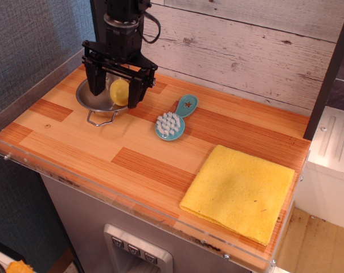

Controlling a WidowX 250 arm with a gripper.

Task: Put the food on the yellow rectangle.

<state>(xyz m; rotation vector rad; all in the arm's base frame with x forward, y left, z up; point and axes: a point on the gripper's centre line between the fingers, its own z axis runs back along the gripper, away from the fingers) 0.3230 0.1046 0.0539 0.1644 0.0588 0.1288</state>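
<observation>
potato point(119, 91) in bowl point(95, 102), back left | brush point(175, 118) right of bowl | cloth point(238, 192) front right
</observation>
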